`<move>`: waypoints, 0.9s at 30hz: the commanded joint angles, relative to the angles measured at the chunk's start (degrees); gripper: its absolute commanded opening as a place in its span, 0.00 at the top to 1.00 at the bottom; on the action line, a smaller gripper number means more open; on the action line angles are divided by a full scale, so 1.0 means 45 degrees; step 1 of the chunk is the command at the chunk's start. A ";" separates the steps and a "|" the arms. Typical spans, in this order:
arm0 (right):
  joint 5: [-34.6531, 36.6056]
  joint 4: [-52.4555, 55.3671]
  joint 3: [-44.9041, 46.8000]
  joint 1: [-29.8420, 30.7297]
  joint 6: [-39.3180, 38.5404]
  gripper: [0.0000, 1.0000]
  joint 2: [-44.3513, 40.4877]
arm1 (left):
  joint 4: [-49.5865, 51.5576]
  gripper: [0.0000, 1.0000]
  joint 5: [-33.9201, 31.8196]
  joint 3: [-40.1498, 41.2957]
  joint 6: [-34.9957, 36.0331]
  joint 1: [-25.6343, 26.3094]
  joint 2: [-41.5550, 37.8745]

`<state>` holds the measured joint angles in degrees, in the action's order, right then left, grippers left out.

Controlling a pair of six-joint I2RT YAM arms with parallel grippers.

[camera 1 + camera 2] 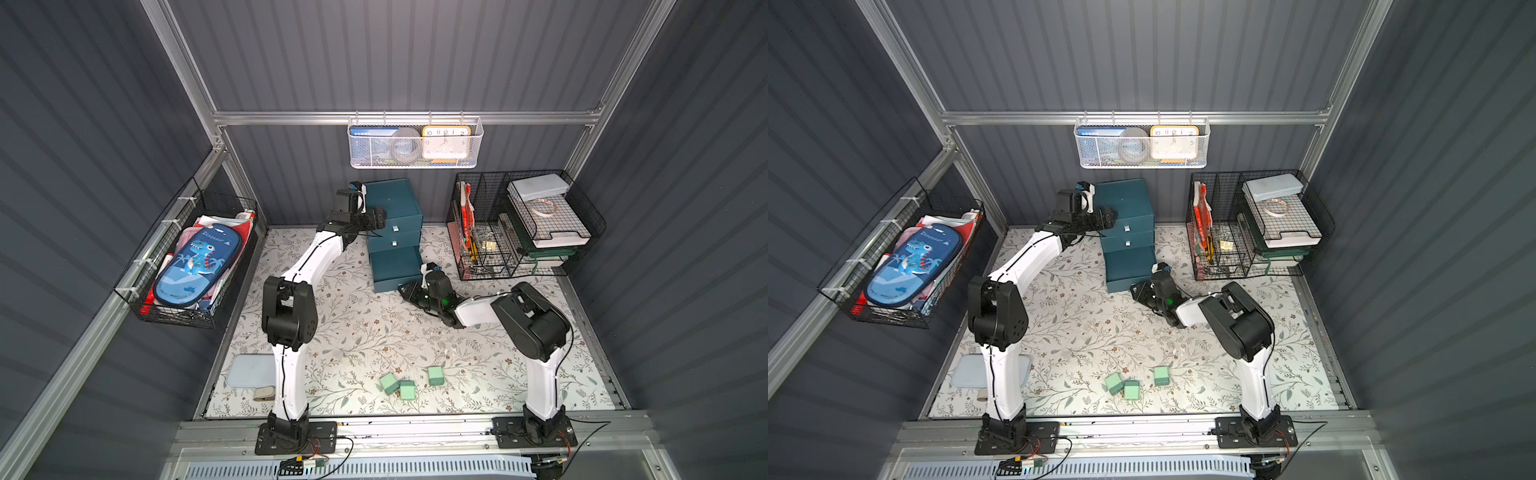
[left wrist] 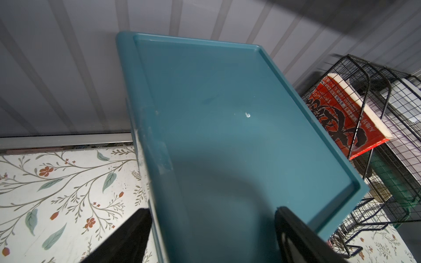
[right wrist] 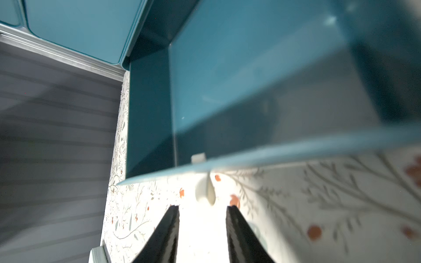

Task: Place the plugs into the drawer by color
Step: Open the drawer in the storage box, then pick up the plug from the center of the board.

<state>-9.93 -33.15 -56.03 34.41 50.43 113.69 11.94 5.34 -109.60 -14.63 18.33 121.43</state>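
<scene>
Cabinet point(image 1: 394, 203) stands at the rear of the desk point(image 1: 353, 332), against the wall. Its bottom drawer point(image 1: 395, 266) is pulled out; the two drawers above are shut. Three green plugs point(image 1: 407, 390) lie near the desk's front edge, well apart from the cabinet. Left fingers point(image 2: 132, 234) are spread wide over the cabinet top, gripping nothing. Right fingers point(image 3: 168, 227) are parted and empty, just short of the bottom drawer's tab point(image 3: 205, 189).
</scene>
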 commanded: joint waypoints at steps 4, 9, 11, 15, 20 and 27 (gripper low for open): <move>0.0628 0.5710 0.0822 0.0599 -0.2080 0.58 -0.3188 | 0.1957 0.11 -0.0054 0.0566 0.0458 0.0014 0.0577; 0.3407 1.1096 0.1348 0.2531 -0.3145 0.54 -0.5774 | 0.1974 0.11 -0.0045 0.0499 0.0442 0.0029 0.0575; 0.4506 1.3001 0.1305 0.3465 -0.2857 0.51 -0.6387 | 0.1994 0.11 -0.0048 0.0464 0.0476 0.0029 0.0559; 0.5314 1.5708 0.1100 0.4516 -0.1543 0.48 -0.6656 | 0.1955 0.11 -0.0073 0.0547 0.0435 0.0028 0.0477; 0.5550 1.7243 0.0923 0.5496 -0.0099 0.42 -0.6473 | 0.1937 0.11 -0.0103 0.0586 0.0491 0.0029 0.0536; 0.4512 1.5923 0.1255 0.5965 0.0357 0.34 -0.7004 | 0.1831 0.11 -0.0240 0.0518 0.0535 0.0044 0.0672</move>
<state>11.20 38.98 -51.07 60.77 49.95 83.55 11.84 5.30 -109.60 -14.61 18.33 121.43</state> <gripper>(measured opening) 0.656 0.892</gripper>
